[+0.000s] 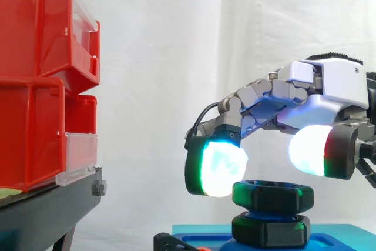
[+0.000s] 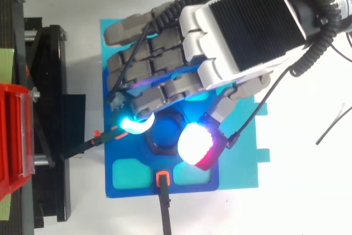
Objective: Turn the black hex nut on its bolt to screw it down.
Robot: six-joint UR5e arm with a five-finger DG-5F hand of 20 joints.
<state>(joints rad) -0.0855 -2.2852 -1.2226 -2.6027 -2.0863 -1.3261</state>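
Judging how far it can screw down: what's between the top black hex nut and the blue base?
In the side view, a second black hex piece sits on the blue base, directly under the black hex nut and nearly touching it.

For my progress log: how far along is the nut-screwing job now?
Done: the hand is over the black hex nut. In hand: it sits just above it; nothing is gripped. Left: blue bolt shows between the nut and the black piece below, so screwing down remains.
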